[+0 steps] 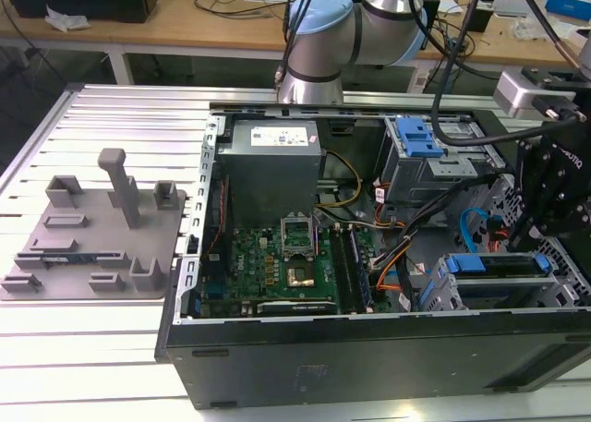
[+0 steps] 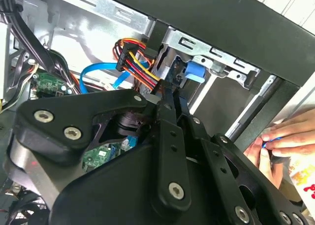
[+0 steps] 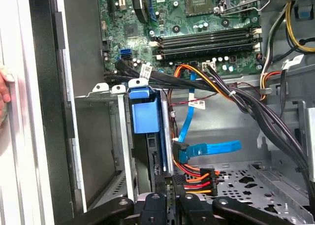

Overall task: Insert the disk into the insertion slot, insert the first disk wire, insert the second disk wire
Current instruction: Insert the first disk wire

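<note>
The disk (image 3: 156, 151) stands edge-on inside the insertion slot (image 3: 123, 136), its blue plastic carrier (image 3: 145, 112) showing at the end. In the exterior view the disk (image 1: 503, 288) lies in the grey cage (image 1: 439, 288) at the case's front right corner. A blue flat wire (image 3: 211, 148) ends in a plug at the disk's edge. My gripper (image 3: 170, 185) is at the disk's connector edge, with its fingers close together on the black plug of a red, orange and yellow wire bundle (image 3: 197, 179). The second wrist view shows the fingertips (image 2: 167, 89) pinching that bundle (image 2: 135, 57).
The open case holds a green motherboard (image 1: 277, 256), a grey power supply (image 1: 272, 159) and a taller drive box with a blue latch (image 1: 420, 145). Black cables (image 3: 246, 102) run past the slot. A person's hand (image 2: 280, 141) rests outside the case wall. A grey fixture plate (image 1: 92, 237) lies at the exterior view's left.
</note>
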`<action>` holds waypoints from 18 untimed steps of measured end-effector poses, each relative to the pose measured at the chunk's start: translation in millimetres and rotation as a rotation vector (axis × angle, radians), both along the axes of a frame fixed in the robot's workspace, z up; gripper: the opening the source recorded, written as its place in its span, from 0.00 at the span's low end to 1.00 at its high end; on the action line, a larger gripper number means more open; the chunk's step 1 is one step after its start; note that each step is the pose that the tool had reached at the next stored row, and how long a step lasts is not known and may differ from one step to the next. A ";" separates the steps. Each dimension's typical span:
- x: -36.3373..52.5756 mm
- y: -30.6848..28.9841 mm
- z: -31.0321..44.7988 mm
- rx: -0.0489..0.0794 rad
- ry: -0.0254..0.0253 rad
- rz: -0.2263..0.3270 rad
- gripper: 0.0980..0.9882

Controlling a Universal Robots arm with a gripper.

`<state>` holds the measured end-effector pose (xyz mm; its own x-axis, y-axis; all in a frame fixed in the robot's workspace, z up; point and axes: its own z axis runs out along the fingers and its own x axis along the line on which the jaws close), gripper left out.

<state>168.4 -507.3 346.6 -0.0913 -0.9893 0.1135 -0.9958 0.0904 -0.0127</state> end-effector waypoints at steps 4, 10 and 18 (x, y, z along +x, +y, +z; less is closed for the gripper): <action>0.0 -1.2 0.0 0.000 0.0000 0.000 0.07; 0.0 -2.8 0.0 0.000 0.0001 0.000 0.07; -0.5 -5.2 0.0 0.000 0.0001 0.000 0.07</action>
<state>167.9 -512.5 346.6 -0.0914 -0.9893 0.1135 -0.9958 0.0905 -0.0127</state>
